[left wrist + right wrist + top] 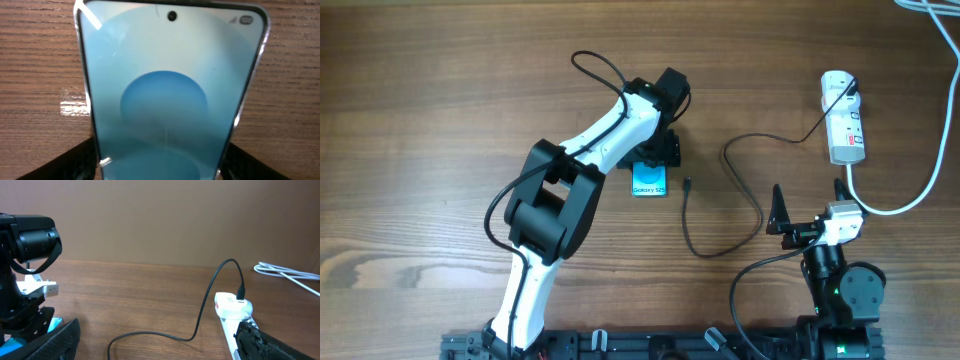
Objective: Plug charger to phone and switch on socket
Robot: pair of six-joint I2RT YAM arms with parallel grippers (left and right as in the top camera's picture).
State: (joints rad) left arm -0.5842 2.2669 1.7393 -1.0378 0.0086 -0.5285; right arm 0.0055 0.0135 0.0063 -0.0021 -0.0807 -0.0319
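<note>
Looking like a robotics lab or test bench, not a home. Showing a bare wood-grain tabletop (410, 110) filling the whole overhead view. Carrying two robot arms mounted along a black rail (620, 345) at the near edge: the white-and-black left arm (610, 135) leaning over the middle, the right arm (840, 280) sitting folded at near right. Laying out just a few staged props: a phone (649, 182) mid-table, a thin black charger (682, 215) curling to its right, a white socket (844, 120) at far right. Backing onto a plain brown wall (160, 215) in the right wrist view.
</note>
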